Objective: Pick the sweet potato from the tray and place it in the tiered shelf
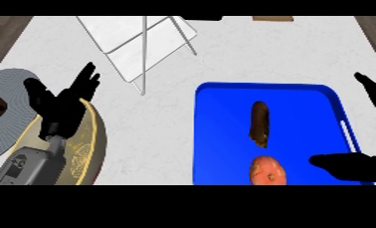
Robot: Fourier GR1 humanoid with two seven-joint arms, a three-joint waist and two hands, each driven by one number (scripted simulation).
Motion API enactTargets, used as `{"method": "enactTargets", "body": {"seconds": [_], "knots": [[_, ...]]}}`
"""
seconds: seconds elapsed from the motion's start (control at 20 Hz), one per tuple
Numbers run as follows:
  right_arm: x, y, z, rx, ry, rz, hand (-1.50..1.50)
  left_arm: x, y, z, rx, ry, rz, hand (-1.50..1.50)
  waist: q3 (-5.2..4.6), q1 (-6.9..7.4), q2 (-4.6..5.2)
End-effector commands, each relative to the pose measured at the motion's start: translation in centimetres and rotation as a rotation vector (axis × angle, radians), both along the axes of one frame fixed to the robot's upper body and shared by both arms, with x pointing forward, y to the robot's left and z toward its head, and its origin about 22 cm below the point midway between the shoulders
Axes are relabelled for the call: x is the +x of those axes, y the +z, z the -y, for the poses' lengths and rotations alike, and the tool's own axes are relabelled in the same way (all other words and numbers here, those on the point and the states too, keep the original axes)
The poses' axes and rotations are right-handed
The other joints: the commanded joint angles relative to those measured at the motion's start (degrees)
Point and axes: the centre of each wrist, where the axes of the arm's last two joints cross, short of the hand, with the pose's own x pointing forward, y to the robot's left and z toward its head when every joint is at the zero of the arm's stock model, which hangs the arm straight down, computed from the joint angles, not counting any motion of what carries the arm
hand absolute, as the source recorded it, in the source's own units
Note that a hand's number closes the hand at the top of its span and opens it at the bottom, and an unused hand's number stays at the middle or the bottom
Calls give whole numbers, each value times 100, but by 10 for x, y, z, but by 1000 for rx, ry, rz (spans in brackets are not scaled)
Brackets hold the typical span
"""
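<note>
Potato point(259, 124), dark brown and long, lies in the middle of the blue tray point(220, 122), its length running near to far, and nothing touches it. So the pick is not yet done, and by the look of things the whole task is left: grasp, lift, carry across to the far left, and set down in the shelf point(140, 43).

Just near of the potato, at the tray's near edge, lies a round orange-red fruit point(267, 171), close to the potato's near end but seemingly not touching it. It is not the task's thing, and a grasp coming from the near side would, I judge, have to avoid it.

The right hand point(345, 165) shows as a dark shape over the tray's near right corner, to the right of the fruit and apart from the potato. One finger points left toward the fruit, and another dark fingertip shows higher at the right edge. It holds nothing, and the fingers look spread rather than curled.

The left hand point(62, 100) rests at the left, fingers up and apart, holding nothing, above a gold-rimmed plate point(95, 142) and a grey plate point(15, 80).

The shelf, a white wire frame, stands on the tabletop point(169, 137) at the far left of the tray, well apart from the potato, with nothing in it that I can see.
</note>
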Motion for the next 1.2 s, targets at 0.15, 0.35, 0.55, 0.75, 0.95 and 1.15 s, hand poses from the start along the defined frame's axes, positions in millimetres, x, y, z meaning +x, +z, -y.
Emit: {"method": "enactTargets", "body": {"seconds": [0.15, 0.35, 0.55, 0.75, 0.95, 1.15], "knots": [[30, -6, -17, -76, -216, -154, -150, -12, -32, 0, 21, 8, -174, 0, -99, 175, 94], [37, -30, -30, -93, -214, -259, -150, -18, -41, -2, 23, 8, -193, 0, -94, 120, 74], [55, -38, -47, -129, -205, -289, -150, -9, -37, -7, 16, 20, -191, 0, -89, 101, 75], [69, -57, -53, -151, -244, -334, -150, -13, -45, 1, 11, 20, -199, 0, -92, 42, 67], [77, -66, -66, -180, -254, -334, -150, -22, -52, 2, 18, 32, -211, 0, -88, -2, 24], [77, -79, -81, -218, -251, -343, -150, -19, -49, -8, 13, 58, -217, 0, -88, -130, 8]]}}
